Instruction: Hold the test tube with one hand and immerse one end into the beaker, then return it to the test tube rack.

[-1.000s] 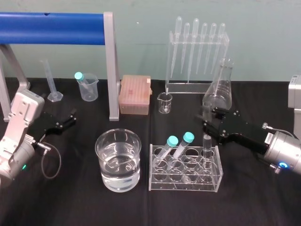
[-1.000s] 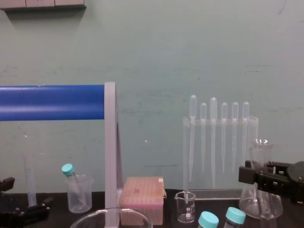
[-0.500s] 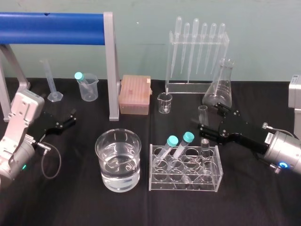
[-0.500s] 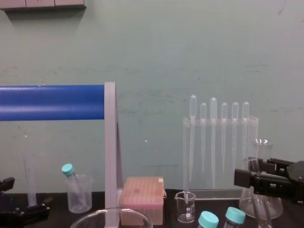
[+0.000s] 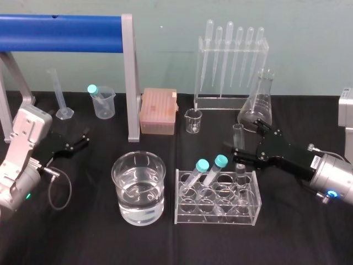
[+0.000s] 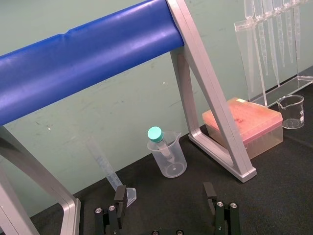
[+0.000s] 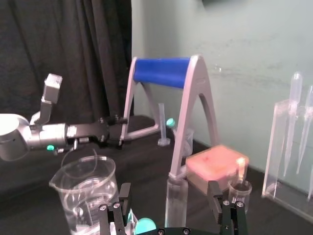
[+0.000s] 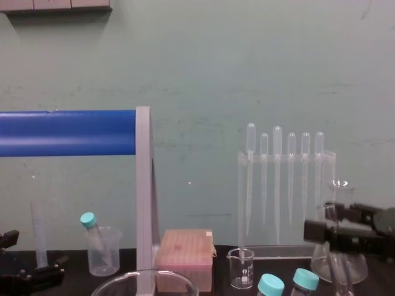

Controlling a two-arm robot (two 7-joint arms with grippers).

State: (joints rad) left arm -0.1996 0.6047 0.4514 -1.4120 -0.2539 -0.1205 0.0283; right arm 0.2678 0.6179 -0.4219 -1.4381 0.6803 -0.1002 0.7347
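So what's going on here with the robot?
The right claw has its jaws open on either side of the test tube, which stands at the right end of the rack. Nothing is gripped. The beaker, part full of clear liquid, sits left of the rack. The left claw rests open at far left.

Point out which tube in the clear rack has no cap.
The tall, thin clear glass test tube at the clear plastic rack's right end, standing between the right gripper's open fingers. The two shorter tubes left of it lean and wear teal caps.
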